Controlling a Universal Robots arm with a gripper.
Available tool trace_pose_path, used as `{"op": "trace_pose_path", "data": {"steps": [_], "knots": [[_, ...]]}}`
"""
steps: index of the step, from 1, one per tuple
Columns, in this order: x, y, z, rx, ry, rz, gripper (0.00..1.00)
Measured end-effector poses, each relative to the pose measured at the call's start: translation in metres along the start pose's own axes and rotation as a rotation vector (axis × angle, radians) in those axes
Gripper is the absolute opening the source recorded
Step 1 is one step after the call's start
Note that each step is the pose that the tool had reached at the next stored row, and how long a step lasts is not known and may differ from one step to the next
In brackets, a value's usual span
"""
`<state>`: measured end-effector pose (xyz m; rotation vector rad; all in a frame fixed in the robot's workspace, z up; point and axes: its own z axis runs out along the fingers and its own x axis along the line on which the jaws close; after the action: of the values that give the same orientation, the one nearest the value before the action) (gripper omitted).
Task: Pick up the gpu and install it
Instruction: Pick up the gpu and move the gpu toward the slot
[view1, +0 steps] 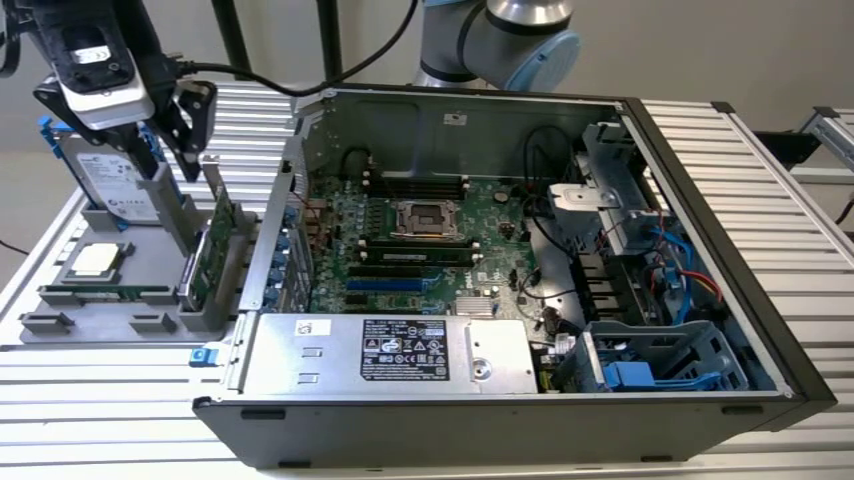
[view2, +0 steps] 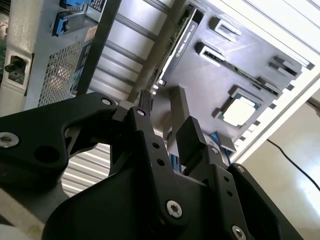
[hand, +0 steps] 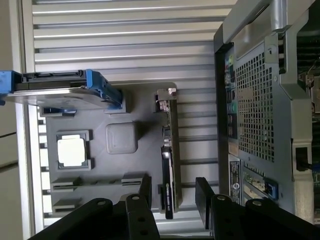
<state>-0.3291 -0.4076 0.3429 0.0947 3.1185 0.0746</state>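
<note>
Gripper (view1: 174, 150) in the exterior view hangs over the grey holder tray (view1: 100, 310) at the exterior view's left, jaws spread and empty, just above the gpu (view1: 214, 250), which stands on edge in a tray slot beside the open computer case (view1: 441, 445). In the second wrist view the black fingers (view2: 147, 135) stand apart with nothing gripped, the gpu (view2: 172, 47) edge-on in the tray beyond them. In the first wrist view one end of the gpu (hand: 170, 150) lies between the parted fingers (hand: 202, 192), a gap on either side
</note>
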Motion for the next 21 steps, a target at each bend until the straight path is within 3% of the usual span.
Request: {"op": "trace_pose_path", "data": {"steps": [21], "knots": [[0.0003, -0.0007, 0.0145, 0.0000, 0.0000, 0.000, 1.00]]}}
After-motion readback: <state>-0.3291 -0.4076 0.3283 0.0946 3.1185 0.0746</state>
